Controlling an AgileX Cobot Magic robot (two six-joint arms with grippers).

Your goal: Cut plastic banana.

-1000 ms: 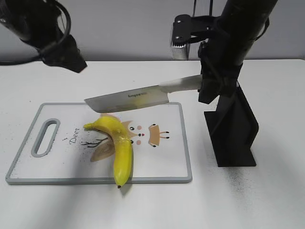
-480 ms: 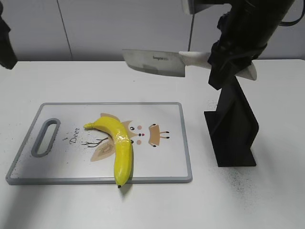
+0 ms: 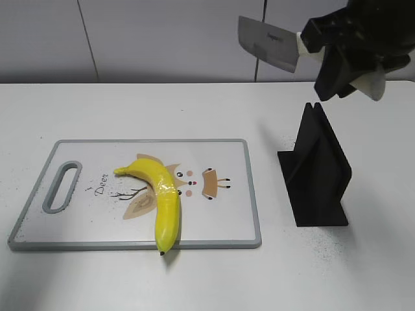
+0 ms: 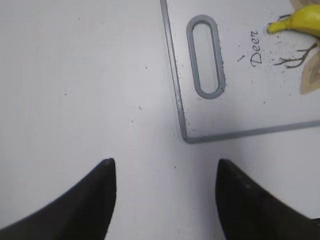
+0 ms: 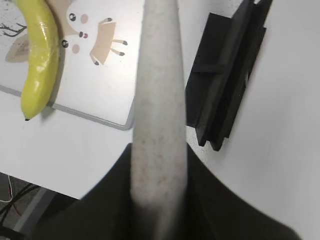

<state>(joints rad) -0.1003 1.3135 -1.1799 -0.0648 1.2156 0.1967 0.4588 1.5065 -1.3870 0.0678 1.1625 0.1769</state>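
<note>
Banana point(image 3: 162, 201): lying on the board point(image 3: 214, 227), stem end pointing left toward the word "Deer", dark tip hanging just over the near edge; it is showing no cut in the exterior view.
Board: sitting on the desk point(image 3: 130, 110), slot handle at the left, cartoon print under and right of the banana.
Knife point(image 3: 267, 43): being held high at the far right, well apart from the banana, blade pointing left and tilting up; its pale handle is filling the middle of the right wrist view.
Right gripper point(image 3: 343, 55): jaws are clamping the knife handle, above the black stand point(image 3: 318, 172).
Left gripper point(image 4: 165, 200): jaws are standing wide apart with nothing between them, hovering over bare desk just off the board's left end.
Step in hand, as I judge it: either carrying the knife to the stand or readying a stroke; the pictures are not settling which.
Doing it well, if cutting: bringing the blade down square across the banana's middle, edge level, pressing straight so the fruit is not rolling.
Doing it well, if stowing: lining the blade with the stand's slot before lowering.
Risk: the glossy banana sliding sideways under an angled blade.
</note>
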